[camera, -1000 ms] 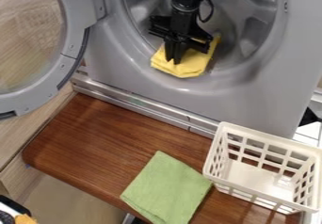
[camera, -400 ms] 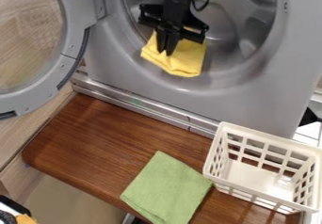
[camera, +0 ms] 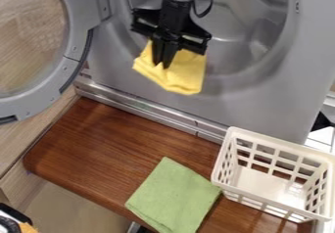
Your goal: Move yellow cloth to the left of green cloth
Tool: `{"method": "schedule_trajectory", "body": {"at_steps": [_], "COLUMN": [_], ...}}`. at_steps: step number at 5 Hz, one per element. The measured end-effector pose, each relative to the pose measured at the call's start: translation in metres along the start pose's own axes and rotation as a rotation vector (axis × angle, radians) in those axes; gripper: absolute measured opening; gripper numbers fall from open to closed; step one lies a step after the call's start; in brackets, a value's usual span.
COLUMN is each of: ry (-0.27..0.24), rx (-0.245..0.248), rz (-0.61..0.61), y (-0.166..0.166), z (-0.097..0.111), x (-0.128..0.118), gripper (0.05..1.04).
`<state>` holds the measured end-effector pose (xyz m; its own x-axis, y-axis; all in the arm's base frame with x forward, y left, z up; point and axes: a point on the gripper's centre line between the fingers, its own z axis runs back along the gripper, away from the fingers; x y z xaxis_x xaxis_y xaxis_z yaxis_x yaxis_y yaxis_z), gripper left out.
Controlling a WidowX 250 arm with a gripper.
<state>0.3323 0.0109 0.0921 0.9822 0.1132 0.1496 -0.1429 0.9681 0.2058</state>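
My claw (camera: 162, 65) clenched the yellow cloth (camera: 185, 75), up-view and rightward of the spot left of the green cloth (camera: 173, 195).

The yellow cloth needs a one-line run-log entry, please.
yellow cloth: held by gripper | near grey machine | green cloth: on wooden surface | placement: not yet done

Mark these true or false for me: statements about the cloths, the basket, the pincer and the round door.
1. The pincer grips the yellow cloth. True.
2. The green cloth is inside the white basket. False: the green cloth lies on the wooden surface, beside the basket.
3. The round door is open. True.
4. The yellow cloth is already lying left of the green one. False: it hangs from the pincer.
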Motion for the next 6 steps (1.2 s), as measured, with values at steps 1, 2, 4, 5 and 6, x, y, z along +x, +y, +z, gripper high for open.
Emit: {"method": "schedule_trajectory", "body": {"at_steps": [1, 2, 4, 5, 6], "ry": [0.035, 0.01, 0.016, -0.014, -0.047], "rx": [-0.002, -0.039, -0.046, -0.098, -0.143], "rz": [-0.033, -0.036, -0.066, -0.088, -0.133], "y": [0.005, 0.019, 0.035, 0.04, 0.036], "z": [-0.001, 0.004, -0.033, -0.058, -0.077], "x": [-0.031, -0.06, -0.088, -0.091, -0.086], "gripper": [0.054, 0.054, 0.054, 0.054, 0.054]}}
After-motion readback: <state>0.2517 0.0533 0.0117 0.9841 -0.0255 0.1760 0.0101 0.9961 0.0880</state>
